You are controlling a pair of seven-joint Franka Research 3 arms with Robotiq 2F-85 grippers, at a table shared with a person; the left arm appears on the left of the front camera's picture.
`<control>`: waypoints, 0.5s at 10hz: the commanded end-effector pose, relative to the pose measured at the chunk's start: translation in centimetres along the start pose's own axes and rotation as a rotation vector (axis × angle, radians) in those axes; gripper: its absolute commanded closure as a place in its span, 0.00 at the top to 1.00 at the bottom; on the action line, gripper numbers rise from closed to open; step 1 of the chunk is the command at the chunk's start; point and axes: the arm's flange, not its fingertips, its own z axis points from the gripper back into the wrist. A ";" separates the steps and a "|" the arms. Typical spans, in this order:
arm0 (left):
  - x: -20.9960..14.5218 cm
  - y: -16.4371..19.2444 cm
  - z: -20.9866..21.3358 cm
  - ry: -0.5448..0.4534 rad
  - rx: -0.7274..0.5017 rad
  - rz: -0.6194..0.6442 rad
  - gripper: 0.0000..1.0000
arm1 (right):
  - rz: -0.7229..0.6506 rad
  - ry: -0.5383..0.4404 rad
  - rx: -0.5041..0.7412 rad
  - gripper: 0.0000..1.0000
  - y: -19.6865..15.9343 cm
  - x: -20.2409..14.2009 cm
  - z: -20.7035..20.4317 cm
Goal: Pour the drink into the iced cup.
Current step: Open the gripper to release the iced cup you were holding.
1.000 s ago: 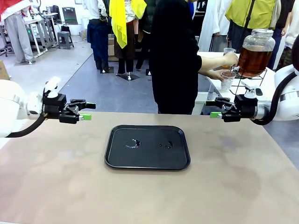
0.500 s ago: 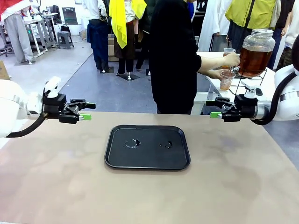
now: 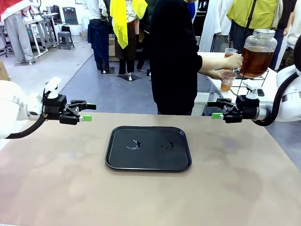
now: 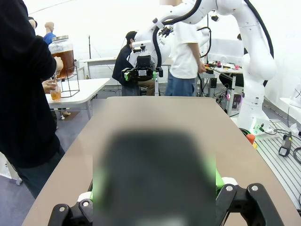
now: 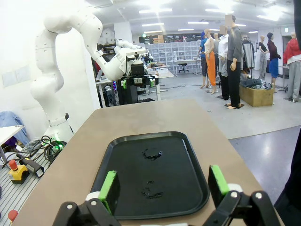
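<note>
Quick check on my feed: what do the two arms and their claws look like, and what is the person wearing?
Both arms are glossy white with black cables. The left claw and right claw are black with green pads. The person's sleeve is black, pushed up the forearm.

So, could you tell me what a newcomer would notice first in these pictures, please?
Most likely the black tray at the middle of the table, bare but for a few wet marks. Next, the left gripper and the right gripper, open and held level above the table's two sides, facing each other. Behind, at a side table on the right, a person holds a cup of amber drink at a large glass dispenser.
</note>
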 end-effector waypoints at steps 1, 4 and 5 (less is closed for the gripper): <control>0.1 0.0 -0.2 0.002 0.001 0.004 1.00 | 0.003 0.001 0.004 1.00 -0.1 0.3 -0.2; 0.1 0.0 -0.2 0.002 0.001 0.004 1.00 | 0.003 0.001 0.004 1.00 -0.1 0.3 -0.2; 0.1 0.0 -0.2 0.002 0.001 0.004 1.00 | 0.003 0.001 0.004 1.00 -0.1 0.3 -0.2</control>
